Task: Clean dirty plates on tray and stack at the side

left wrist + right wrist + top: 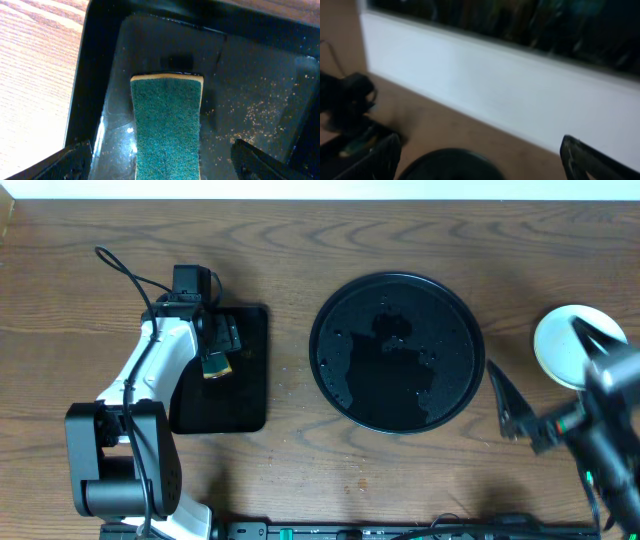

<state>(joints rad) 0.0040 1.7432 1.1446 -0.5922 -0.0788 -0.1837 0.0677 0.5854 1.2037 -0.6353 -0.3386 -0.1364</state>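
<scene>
Scanning overhead: left gripper [220, 345] hangs over small rectangular black tray [250, 395]. Right gripper [535, 345] is wide and holds nothing, one finger above pale round plate [560, 345], just right of large round glossy black tray [325, 370].
Left wrist: jaws wide, straddling green-and-yellow sponge [167, 130] without contact, its long axis straight ahead.
Right wrist: blurred, jaws wide, round tray's rim [450, 155] low between them.

Blurred right arm [612, 430] across the plates [556, 345] — count unclear

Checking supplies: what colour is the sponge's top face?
Dark green, pale yellow edge; the sponge shows best in left wrist view.
</scene>
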